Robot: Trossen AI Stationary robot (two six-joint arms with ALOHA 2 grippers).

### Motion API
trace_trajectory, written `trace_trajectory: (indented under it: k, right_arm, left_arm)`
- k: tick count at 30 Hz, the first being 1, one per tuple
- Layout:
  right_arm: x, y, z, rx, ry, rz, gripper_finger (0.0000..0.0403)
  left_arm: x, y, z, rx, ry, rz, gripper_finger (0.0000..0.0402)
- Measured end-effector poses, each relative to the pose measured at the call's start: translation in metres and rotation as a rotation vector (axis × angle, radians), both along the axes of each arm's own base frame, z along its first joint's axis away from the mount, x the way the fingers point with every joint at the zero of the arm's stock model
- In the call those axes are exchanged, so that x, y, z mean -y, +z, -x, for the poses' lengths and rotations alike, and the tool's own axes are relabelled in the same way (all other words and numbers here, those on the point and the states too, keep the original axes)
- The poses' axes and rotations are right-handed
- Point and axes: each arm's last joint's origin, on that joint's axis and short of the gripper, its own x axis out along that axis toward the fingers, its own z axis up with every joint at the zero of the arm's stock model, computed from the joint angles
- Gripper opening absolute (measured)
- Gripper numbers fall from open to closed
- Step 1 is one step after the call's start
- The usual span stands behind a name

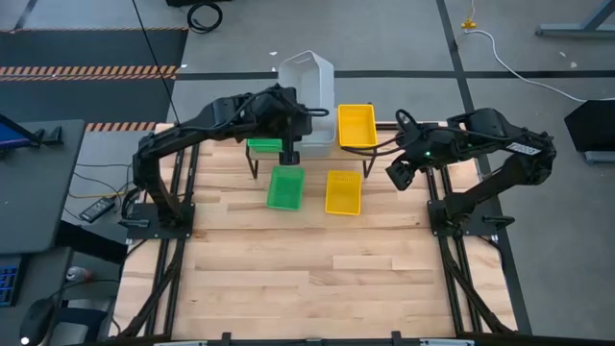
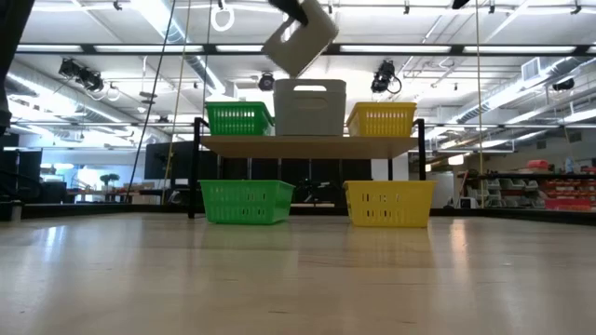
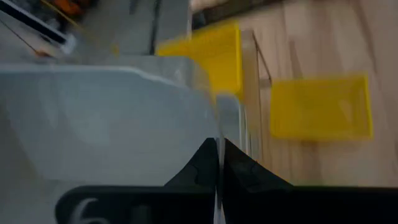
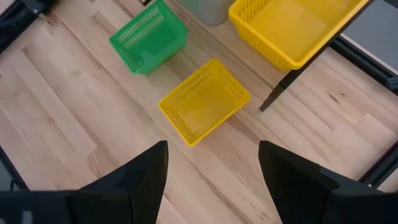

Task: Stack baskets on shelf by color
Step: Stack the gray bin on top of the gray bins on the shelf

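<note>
A: From the high view, we have the left gripper (image 1: pixel 291 154) over the middle of the shelf (image 1: pixel 365 154), clenched on the rim of a pale grey basket (image 1: pixel 309 72) that hangs above the grey stack. A green basket on the shelf (image 1: pixel 263 145) sits to one side and a yellow basket on the shelf (image 1: pixel 356 125) to the other. On the tabletop in front lie a loose green basket (image 1: pixel 285 187) and a loose yellow basket (image 1: pixel 343 192). The right gripper (image 1: pixel 404 175) waits beside the shelf's yellow end.

B: In the low view, we see the held grey basket (image 2: pixel 300 39) tilted in the air, clear of the grey stack (image 2: pixel 310 107) below it. So we judge the grey column is the step in hand.

A: The left wrist view shows our own fingers pinched together on the grey wall (image 3: pixel 106 118), with both yellow baskets beyond.

B: And in the right wrist view the right gripper (image 4: pixel 212 165) hangs with its fingers spread and nothing between them, looking down on the loose yellow basket (image 4: pixel 205 109) and the loose green one (image 4: pixel 148 37).

A: Next, we think the grey basket needs levelling and lining up over the stack before it is lowered; if it stays tilted, a corner could catch the rim below.

B: Then the two loose baskets still need their colours.
</note>
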Motion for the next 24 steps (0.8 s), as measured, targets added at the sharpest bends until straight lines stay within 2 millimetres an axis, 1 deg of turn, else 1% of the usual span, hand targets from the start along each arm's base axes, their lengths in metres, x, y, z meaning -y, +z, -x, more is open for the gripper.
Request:
trace_trajectory:
  k: [2, 6, 15, 19, 24]
  right_arm:
    - [0.0, 0.001, 0.003, 0.01, -0.003, -0.002, 0.0256]
    - [0.0, 0.003, 0.007, 0.022, -0.003, -0.003, 0.0256]
    - [0.001, 0.004, 0.007, 0.023, -0.017, 0.028, 0.0256]
    - [0.002, 0.004, 0.007, 0.023, -0.022, 0.047, 0.0256]
    - [0.002, 0.004, 0.007, 0.023, -0.022, 0.047, 0.0256]
  left_arm:
    - [-0.006, -0.007, -0.001, -0.043, -0.013, 0.025, 0.0007]
    - [-0.013, -0.012, 0.0, -0.064, -0.022, 0.06, 0.0007]
    - [-0.013, -0.013, -0.002, -0.062, -0.016, 0.068, 0.0007]
    - [-0.016, -0.018, -0.007, -0.069, -0.012, 0.071, 0.0009]
    - [-0.018, -0.026, -0.012, -0.092, 0.004, 0.093, 0.0023]
